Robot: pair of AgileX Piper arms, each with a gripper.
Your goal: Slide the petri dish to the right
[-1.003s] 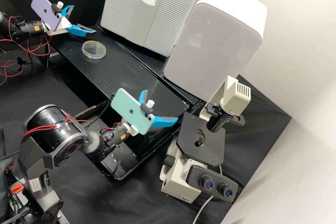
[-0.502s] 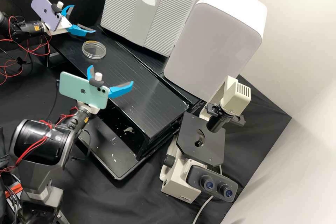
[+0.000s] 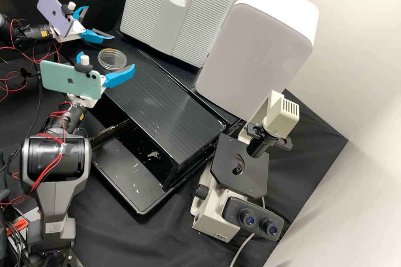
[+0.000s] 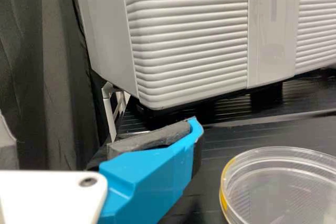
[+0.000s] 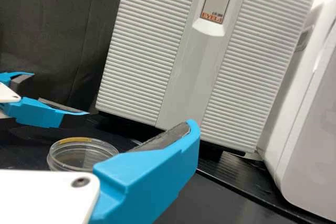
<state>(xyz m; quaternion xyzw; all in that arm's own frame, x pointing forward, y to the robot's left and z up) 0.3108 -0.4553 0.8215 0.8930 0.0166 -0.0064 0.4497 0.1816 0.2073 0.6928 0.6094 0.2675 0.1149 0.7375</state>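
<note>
High view first, reading from the left: your left gripper (image 3: 95, 25) sits at the far-left end of the black platform (image 3: 167, 108) with its blue fingers spread apart and nothing between them. Just to its right lies the petri dish (image 3: 112, 59), flat on that same left end of the platform, in front of the ribbed grey machine (image 3: 175, 12). The left wrist view puts the dish close to that arm's finger, but apart from it.

Your right gripper (image 3: 107, 65) hangs just beside the dish on the near side, also released and empty. From its own wrist view the dish lies a little beyond the finger (image 5: 157, 166), with no contact that I can see.

So by my reading the slide has not begun. The dish is at the left end, and the whole ribbed length of the platform runs bare to its right, towards the tall white box (image 3: 259, 46) and the microscope (image 3: 238, 175). What you have is a gripper in place near the dish. What is left is everything that counts: touch the dish's left side, or close on its rim, and push it rightward along the platform. Mind the near edge, where the platform drops to the tray (image 3: 129, 179) below.
</note>
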